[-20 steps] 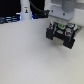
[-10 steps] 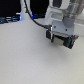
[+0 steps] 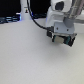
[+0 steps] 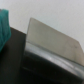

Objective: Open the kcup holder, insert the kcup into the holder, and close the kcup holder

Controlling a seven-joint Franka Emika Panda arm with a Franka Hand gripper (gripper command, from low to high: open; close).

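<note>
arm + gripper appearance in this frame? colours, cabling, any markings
Exterior view is blurry. The arm is white with rounded shells; a black cable curves alongside it. The gripper is a grey-and-black boxy unit with a greenish patch. No markings legible.

A pale, plain tabletop [image 3: 25, 57] is seen filling most of the exterior view. Along its far edge, toward the exterior view's left, a dark band of blurred objects with blue glints [image 3: 9, 20] is visible, too indistinct to be identified. In the wrist view, a teal ribbed object [image 4: 4, 27] is shown at one edge, its nature unclear.
</note>
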